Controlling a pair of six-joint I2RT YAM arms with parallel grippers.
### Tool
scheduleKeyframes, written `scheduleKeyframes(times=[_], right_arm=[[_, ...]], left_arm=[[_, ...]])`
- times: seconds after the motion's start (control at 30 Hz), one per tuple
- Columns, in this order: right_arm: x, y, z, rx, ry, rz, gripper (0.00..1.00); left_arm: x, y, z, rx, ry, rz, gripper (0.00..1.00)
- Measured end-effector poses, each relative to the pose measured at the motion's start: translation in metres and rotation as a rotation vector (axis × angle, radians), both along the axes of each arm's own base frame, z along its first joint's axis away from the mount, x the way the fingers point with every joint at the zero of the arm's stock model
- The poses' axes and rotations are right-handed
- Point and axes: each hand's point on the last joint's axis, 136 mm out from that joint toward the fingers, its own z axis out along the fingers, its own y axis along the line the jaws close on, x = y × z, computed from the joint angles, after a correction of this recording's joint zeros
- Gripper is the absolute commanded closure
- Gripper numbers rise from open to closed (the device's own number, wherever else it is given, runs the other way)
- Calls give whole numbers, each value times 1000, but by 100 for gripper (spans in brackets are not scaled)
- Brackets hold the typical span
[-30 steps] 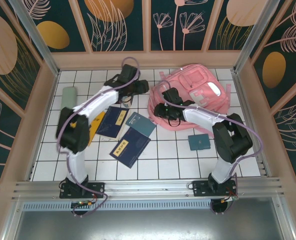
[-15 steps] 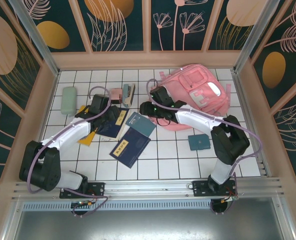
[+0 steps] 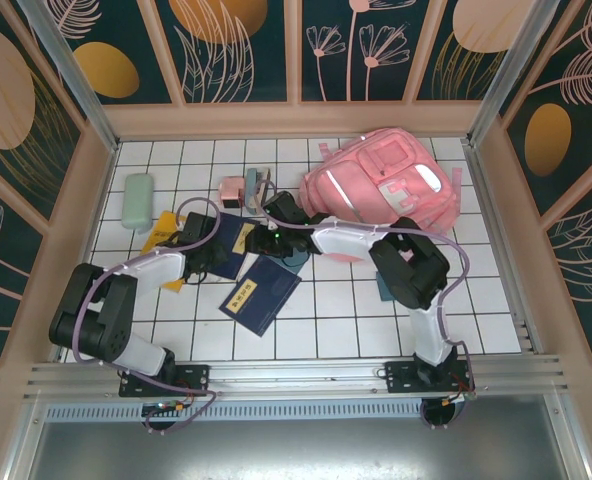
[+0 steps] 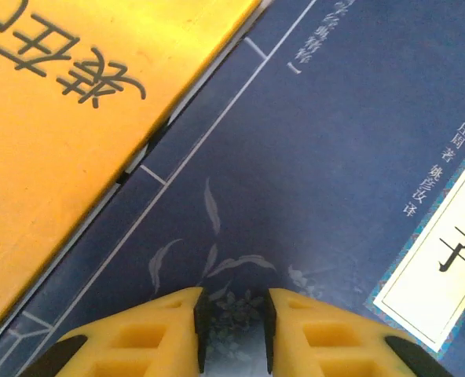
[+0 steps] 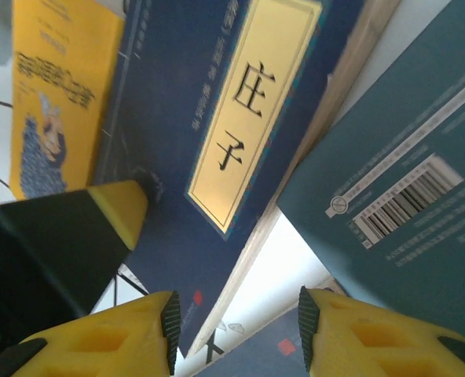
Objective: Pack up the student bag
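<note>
Both Arms Are Reaching Over the Books

The pink backpack (image 3: pixel 381 190) is lying at the counter's (image 3: pixel 476 310) far right. A navy book (image 4: pixel 311 157) is lying between a teal book (image 5: pixel 405 196) and a yellow book (image 4: pixel 60 118). The left end effector (image 4: pixel 232 330) is pointing at the navy cover with its fingers slightly apart. The right end effector (image 5: pixel 236 330) is gaping wider, gripping nothing.

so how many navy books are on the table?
2 navy books: the far navy book lies between the yellow book and the teal book; the near navy book lies closer to the arm bases. Arms may hide more.
</note>
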Motion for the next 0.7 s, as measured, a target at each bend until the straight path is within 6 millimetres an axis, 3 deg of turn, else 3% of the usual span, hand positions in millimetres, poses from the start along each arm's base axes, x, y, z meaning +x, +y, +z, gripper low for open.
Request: scheduleKeyframes(times=[0.23,0.43,0.7], right_arm=[[3,4,-13,-17,25,0,56],[11,12,-14,-18,21,-2,57],[19,13,-23,-62,24,-19,58]], left_arm=[[4,-15,0,-166,-61,67,77],[-17,-19,3,-266,-55,139,75],[-34,-18,13,-293,-43,177,54]])
